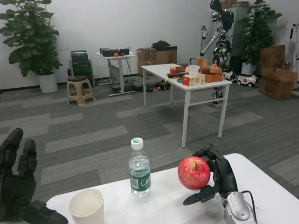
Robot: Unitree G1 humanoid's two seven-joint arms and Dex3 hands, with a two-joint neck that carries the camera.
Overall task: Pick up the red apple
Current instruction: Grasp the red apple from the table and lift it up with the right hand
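Right hand (216,175) at lower right, over the near white table (261,186); black fingers curl around the right side of the red apple (194,172), thumb reaching beneath it from below; the hand is grasping the apple. Apple sits against the palm, stem end turned upward and slightly left, a pale speckled patch on its top; whether it rests on the tabletop or is just clear of it cannot be told from this angle. Silver forearm (238,207) runs down from the wrist to the bottom edge, a thin black cable beside it.

Left of the apple, near but apart: a clear water bottle (139,168), upright, white cap, green label, standing on the table. Further left, at the table's front edge: a white paper cup (87,206), upright, mouth open to the camera.

Left hand (17,184) at the far lower left, beyond the table's corner; fingers extended upward and apart, holding nothing.

Beyond the table: grey striped carpet; a second white table (187,81) carrying a tissue box, toys and small coloured items; a beige stool (79,88) at left; a large potted plant (30,42) in a white pot against the wall; cardboard boxes (275,70) at right; another humanoid robot (220,32) standing at the back beside a second plant.
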